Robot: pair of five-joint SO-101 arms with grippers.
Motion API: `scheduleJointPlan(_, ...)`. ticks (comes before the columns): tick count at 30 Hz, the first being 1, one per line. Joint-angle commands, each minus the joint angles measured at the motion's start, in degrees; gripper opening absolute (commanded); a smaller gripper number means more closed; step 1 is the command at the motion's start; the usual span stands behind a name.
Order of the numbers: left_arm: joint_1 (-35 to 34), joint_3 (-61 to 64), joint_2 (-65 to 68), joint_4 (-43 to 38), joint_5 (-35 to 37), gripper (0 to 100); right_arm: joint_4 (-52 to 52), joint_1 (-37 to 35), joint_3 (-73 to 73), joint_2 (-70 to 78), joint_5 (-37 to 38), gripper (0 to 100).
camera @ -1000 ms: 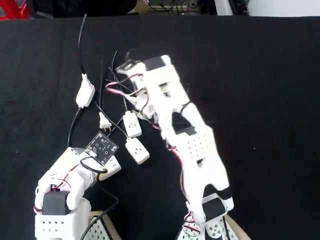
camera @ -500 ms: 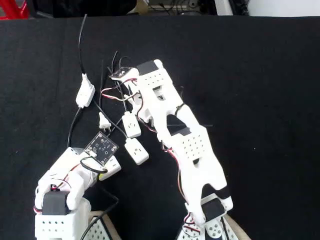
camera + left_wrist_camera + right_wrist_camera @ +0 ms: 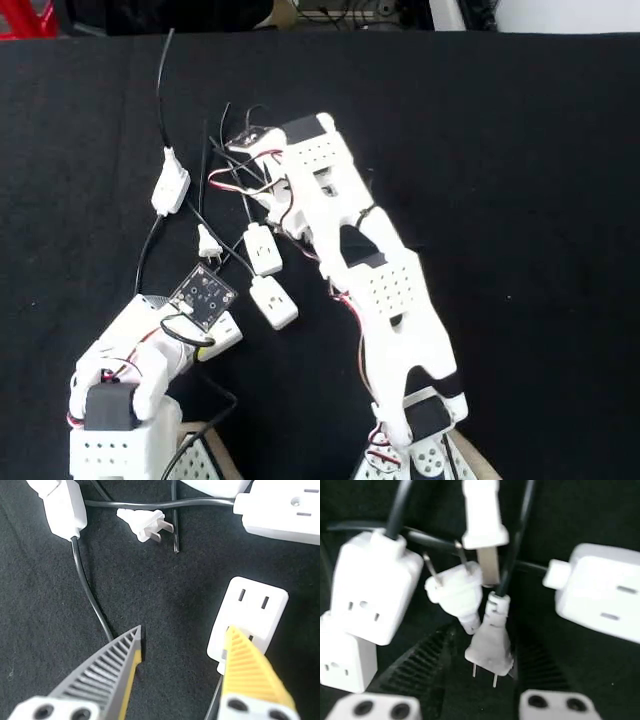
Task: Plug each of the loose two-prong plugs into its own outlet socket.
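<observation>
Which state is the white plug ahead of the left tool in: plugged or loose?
Loose. The plug lies flat on the black cloth, both prongs bare, apart from the socket block.

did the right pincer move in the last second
Yes. In the high view the right pincer swung left toward the white cord block, then came partly back, ending slightly nearer it than a second ago.

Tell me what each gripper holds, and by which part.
Left gripper holds nothing. A white plug sits by its body within the right gripper, but whether it is clamped cannot be told.
</observation>
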Motion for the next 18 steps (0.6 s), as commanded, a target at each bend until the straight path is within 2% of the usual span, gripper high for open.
scheduleJointPlan(1,-0.57,2.42,0.09,-0.09,-0.88,26,2.11,2.99,-3.03,-0.75,0.09,15.5)
scheduleJointPlan(13,-0.57,2.42,0.09,-0.09,-0.88,26,2.11,3.16,-2.59,-4.35,-0.26,15.1)
scheduleJointPlan(17,-0.57,2.42,0.09,-0.09,-0.88,26,1.93,2.37,-0.40,-4.35,0.09,2.5)
scheduleJointPlan(18,-0.57,2.42,0.09,-0.09,-0.88,26,1.93,2.11,-0.04,-4.35,0.09,2.7)
